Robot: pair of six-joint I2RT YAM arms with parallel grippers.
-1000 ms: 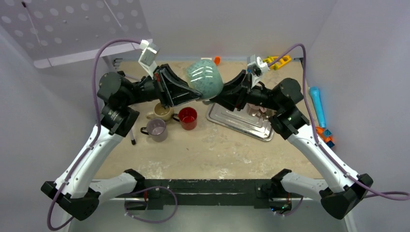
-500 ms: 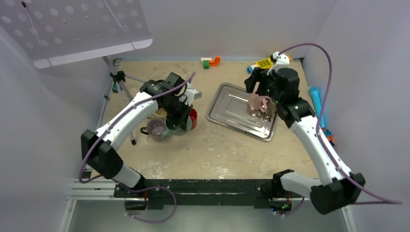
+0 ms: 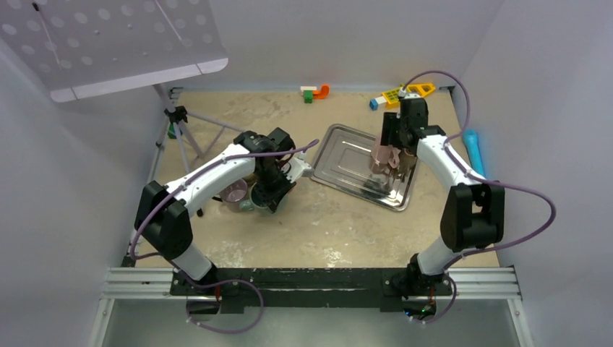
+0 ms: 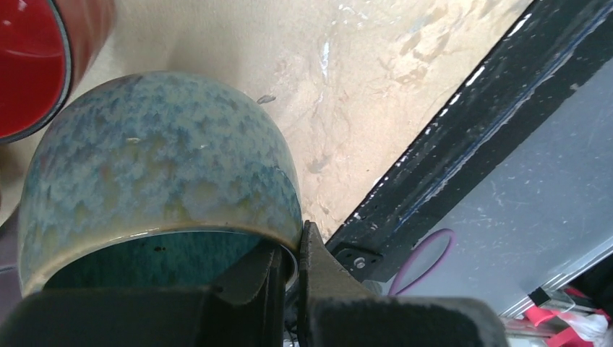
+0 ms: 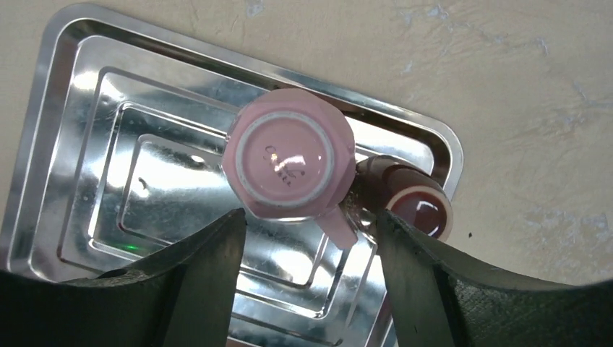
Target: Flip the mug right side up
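- Ceramic with a speckled glaze, the blue-green mug [image 4: 159, 166] is held by the left gripper [image 4: 289, 253]. Its rim wall is pinched between the fingers [image 4: 318, 271], one inside the mouth and one outside.
- The mouth is turned toward the wrist camera, so the mug is judged to be nearly upright and the step in hand to be the set-down.
- It is placed low over the sandy table [image 3: 340, 231], just beside the red mug [image 4: 36, 65] and the purple mug [image 3: 233, 191]. Whether its base is touching the table cannot be told.
- Next, a gentle lowering is called for — then a release without the neighbouring mugs being nudged.
- The left arm [image 3: 209, 173] is stretched forward and bent inward at the elbow, its wrist pitched down over the cluster of mugs.
- The right gripper [image 5: 311, 224] is held spread above the metal tray [image 5: 65, 43], gripping nothing. Its fingers are still above and short of a pink mug [image 5: 289, 163] that stands base-up, with a brown mug [image 5: 412, 199] touching it.
- That pink mug is judged to need turning as well — a grasp at its wall would be required.
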